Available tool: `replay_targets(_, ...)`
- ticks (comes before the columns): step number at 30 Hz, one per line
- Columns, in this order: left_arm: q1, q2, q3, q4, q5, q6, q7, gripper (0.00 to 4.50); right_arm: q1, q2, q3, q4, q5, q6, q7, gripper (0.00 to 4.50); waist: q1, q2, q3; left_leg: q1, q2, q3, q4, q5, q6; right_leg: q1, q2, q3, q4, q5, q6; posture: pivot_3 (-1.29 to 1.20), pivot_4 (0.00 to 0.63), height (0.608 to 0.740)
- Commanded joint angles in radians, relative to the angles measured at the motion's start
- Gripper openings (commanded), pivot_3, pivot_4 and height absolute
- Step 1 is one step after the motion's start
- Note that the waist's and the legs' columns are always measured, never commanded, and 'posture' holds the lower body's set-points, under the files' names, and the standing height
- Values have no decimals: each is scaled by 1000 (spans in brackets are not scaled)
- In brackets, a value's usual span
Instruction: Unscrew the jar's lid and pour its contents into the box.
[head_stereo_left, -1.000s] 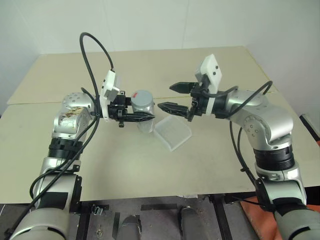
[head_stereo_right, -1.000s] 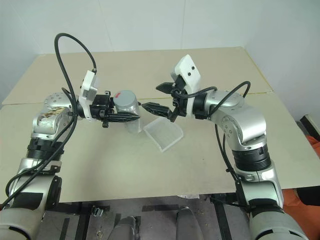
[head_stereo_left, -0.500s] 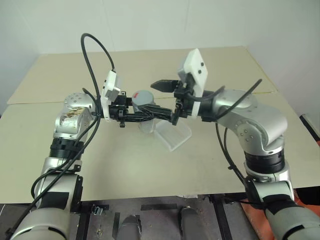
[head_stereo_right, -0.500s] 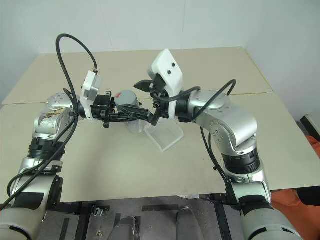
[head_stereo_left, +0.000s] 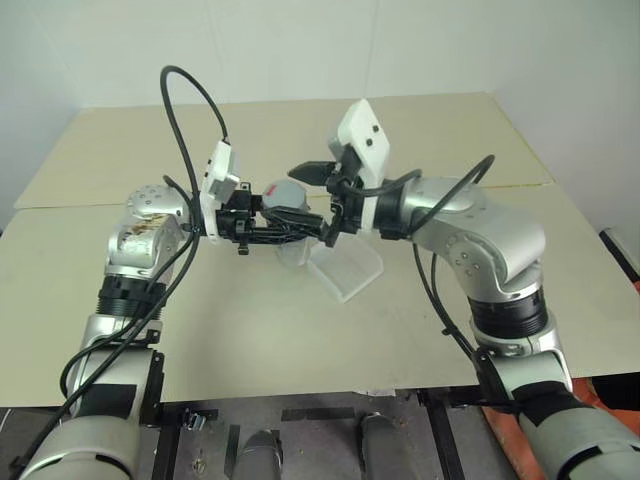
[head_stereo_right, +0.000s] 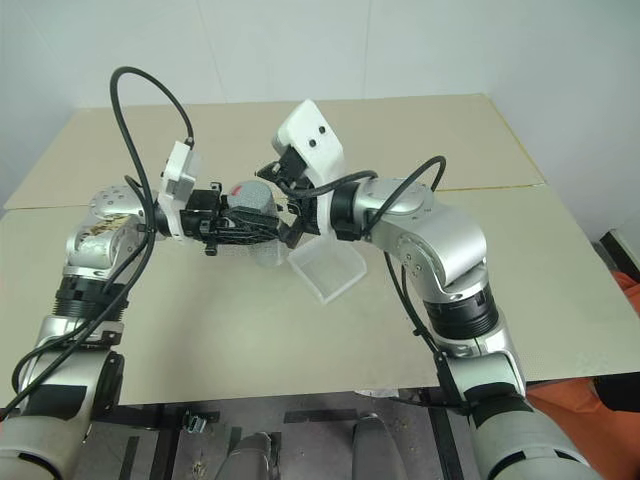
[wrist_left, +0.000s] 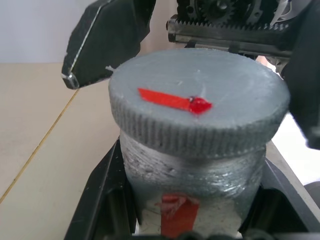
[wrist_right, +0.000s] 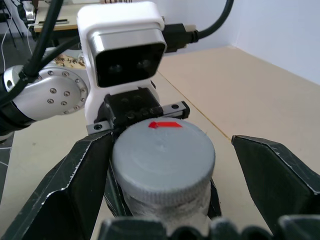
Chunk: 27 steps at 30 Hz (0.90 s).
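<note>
Jar (wrist_left: 192, 200) is sitting clamped between the left gripper (head_stereo_left: 283, 228) jaws, lid (wrist_right: 162, 150) on. Right gripper (wrist_right: 167, 175) jaws are standing apart, straddling the lid; closing off-centre is risking a slipping grip or a twisted jar.

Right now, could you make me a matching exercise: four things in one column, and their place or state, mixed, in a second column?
1. jar
2. lid
3. box
4. right tool

a. lies on the table
b. open on either side of the lid
c. held by the left tool
d. still on the jar

Pairs: 1-c, 2-d, 3-a, 4-b
</note>
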Motion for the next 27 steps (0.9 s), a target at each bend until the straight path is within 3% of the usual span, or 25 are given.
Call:
replay_targets(1,-6,15,17,-43,-19,5,-5,2001,-4,-19,-26,-23,-1,-21,20,4465,0,0,0,0,0,0,0,0,0,0,0,0,0,0,0,0,150,740)
replay_targets(12,5,21,18,-60,-23,18,-6,2001,6,-67,-48,-30,13,-34,71,4465,0,0,0,0,0,0,0,0,0,0,0,0,0,0,0,0,150,740)
replay_targets(27,14,30,17,-79,-29,28,-10,2001,-12,-17,-35,-34,8,-39,95,4465,1,0,0,0,0,0,0,0,0,0,0,0,0,0,0,0,150,740)
